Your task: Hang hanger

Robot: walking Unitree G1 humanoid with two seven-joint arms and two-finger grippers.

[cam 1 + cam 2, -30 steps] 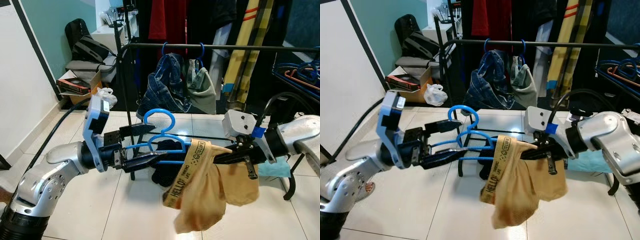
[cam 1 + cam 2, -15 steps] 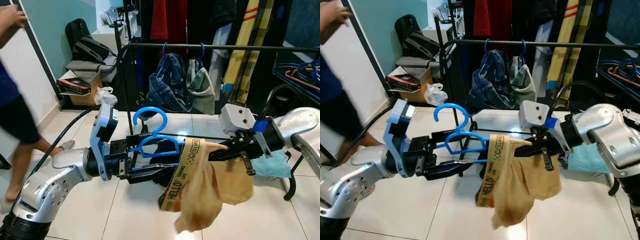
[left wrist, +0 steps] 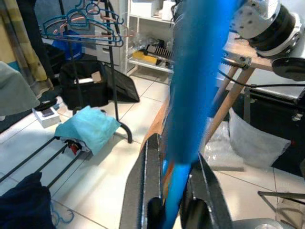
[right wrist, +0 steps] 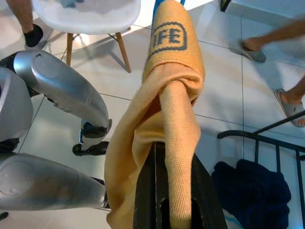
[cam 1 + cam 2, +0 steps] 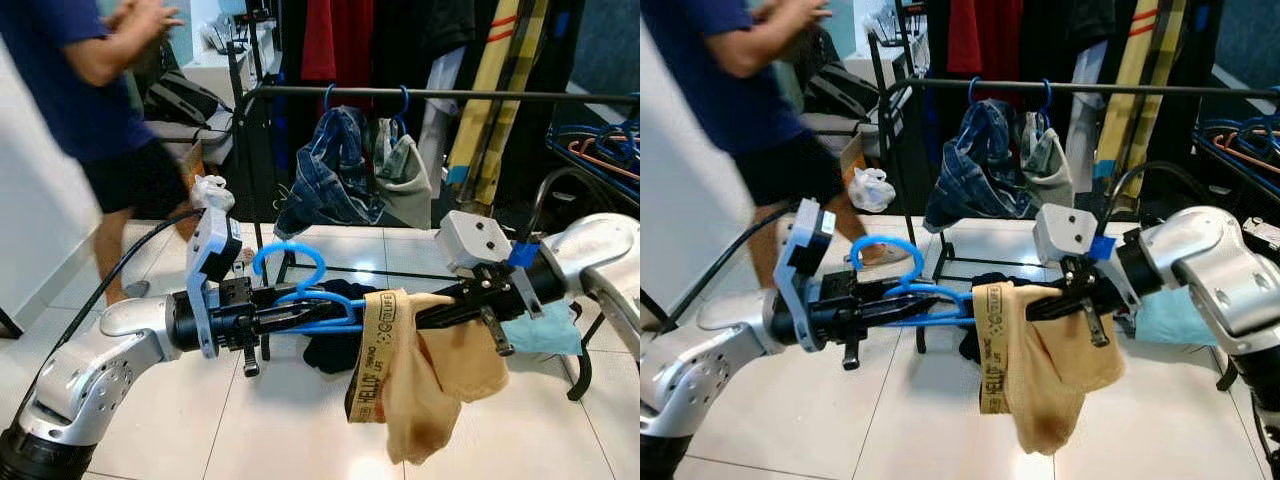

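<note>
In front of the black clothes rack [image 5: 420, 95], I've got the blue hanger [image 5: 300, 290] level between both arms, well below the rail and not yet on it. A second ago my left gripper's [image 5: 305, 312] fingers were splayed around the hanger's near end; now they're pressed together on the blue bar, and my left wrist view shows the two black fingers [image 3: 147, 191] nipping it tight. The hook has rolled from upright to leaning over toward me, so it will need turning back up before it can catch the rail. A person [image 5: 95, 110] has walked in by the wall on my left and stands near my left arm, something to mind when I lift.

My left arm reaches forward and inward, forearm about level. My right arm comes across from the other side, its gripper [image 5: 455, 300] clamped on the tan garment [image 5: 415, 370] draped over the hanger's far end; my right wrist view has the cloth bunched between the fingers [image 4: 147, 200]. The garment now hangs straighter down. Denim clothes [image 5: 335, 180] already occupy the rail ahead.
</note>
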